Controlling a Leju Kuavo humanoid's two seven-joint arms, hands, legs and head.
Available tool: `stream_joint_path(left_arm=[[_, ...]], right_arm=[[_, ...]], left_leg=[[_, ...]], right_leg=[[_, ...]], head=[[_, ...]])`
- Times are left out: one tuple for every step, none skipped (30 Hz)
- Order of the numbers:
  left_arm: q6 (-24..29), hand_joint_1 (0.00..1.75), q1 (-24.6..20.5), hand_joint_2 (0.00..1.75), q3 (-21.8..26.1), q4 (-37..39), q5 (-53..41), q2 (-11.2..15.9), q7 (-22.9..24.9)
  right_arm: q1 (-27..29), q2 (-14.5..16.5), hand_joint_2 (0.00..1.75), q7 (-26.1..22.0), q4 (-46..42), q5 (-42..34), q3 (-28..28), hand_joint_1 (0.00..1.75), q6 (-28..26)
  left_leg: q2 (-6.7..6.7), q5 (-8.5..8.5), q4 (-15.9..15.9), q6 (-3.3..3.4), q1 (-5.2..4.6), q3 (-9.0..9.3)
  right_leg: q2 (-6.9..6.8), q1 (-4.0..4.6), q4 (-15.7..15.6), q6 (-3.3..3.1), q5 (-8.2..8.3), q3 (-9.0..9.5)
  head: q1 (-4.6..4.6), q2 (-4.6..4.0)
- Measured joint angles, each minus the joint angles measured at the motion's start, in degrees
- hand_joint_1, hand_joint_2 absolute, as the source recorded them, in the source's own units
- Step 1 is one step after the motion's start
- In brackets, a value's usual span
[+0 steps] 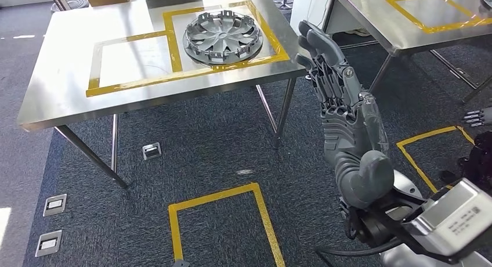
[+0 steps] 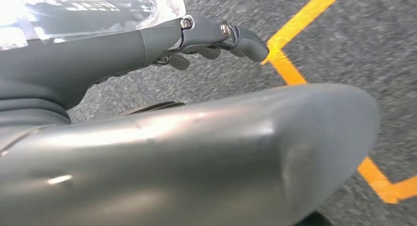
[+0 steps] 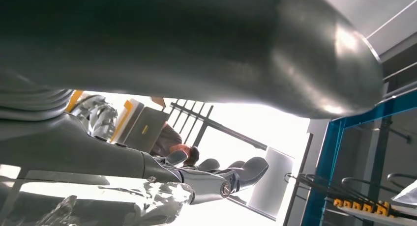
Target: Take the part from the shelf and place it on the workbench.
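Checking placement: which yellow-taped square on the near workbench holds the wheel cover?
The right-hand square, nearer the raised right hand, holds the wheel cover; the left square beside it is bare.

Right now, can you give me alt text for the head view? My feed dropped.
A grey wheel cover lies flat inside a yellow taped square on a steel workbench. The robot's right hand is raised in the foreground, fingers straight and apart, holding nothing, above dark carpet with yellow floor tape.

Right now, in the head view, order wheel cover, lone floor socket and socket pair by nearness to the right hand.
1. Wheel cover, on the workbench, left of the right hand.
2. Lone floor socket, under the workbench.
3. Socket pair, far left floor.
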Motion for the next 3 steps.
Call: stream_joint_path(left_arm=[[0.05, 0.00, 0.00, 0.00, 0.00, 0.01, 0.07, 0.01, 0.00], [0.11, 0.00, -0.01, 0.00, 0.00, 0.02, 0.13, 0.01, 0.00], [0.15, 0.00, -0.02, 0.00, 0.00, 0.03, 0.15, 0.02, 0.00]], right_arm=[[0.07, 0.00, 0.00, -0.05, 0.04, -0.10, 0.01, 0.00, -0.02], [0.12, 0.00, 0.00, -0.10, 0.08, -0.17, 0.01, 0.00, -0.03], [0.15, 0.00, 0.00, -0.14, 0.09, -0.21, 0.01, 0.00, -0.04]], left_leg=[[0.00, 1.60, -0.62, -0.28, 0.16, 1.55], [0.00, 2.96, -3.05, -0.52, 0.33, 3.97], [0.00, 3.77, -4.41, -0.64, 0.41, 5.23]], right_leg=[[0.02, -0.16, 0.39, 0.24, 0.57, -1.13], [0.07, -0.33, 0.92, 0.54, 1.09, -2.27], [0.10, -0.43, 1.20, 0.69, 1.34, -2.86]], head=[[-0.13, 0.00], [-0.26, 0.00], [-0.31, 0.00]])
